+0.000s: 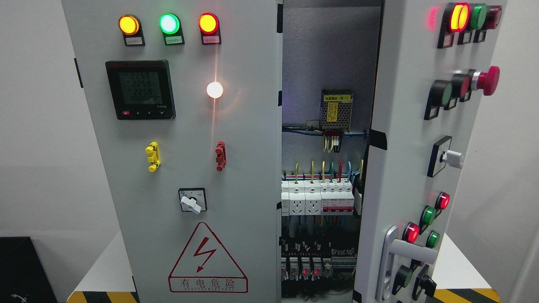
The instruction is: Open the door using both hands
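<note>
While standing ajar at the picture's right, swung outward on its far edge: tall light-grey metal right door (404, 126) of the electrical cabinet, leaving a wide dark gap between it and the closed light-grey metal left door (185, 160). Neither robot hand anywhere in view, so no telling how open the fingers are or whether anything is held.

Visible through the gap: grey back panel (328, 54), perforated metal power supply box with yellow label (336, 110), row of white circuit breakers with red switches (320, 200), coloured wires rising above them.

On the closed door: black digital meter with three rows of digits (140, 89), red-outlined triangular lightning warning sign (207, 261), white rotary switch on a black plate (192, 200), three lit round lamps in amber, green and red (169, 23), glowing white lamp (214, 89), yellow clip (152, 156), red clip (220, 155).

On the open door: silver lever handle (400, 252) low down, red mushroom-head stop button (487, 80), green and red round buttons (429, 219) just above the handle.
</note>
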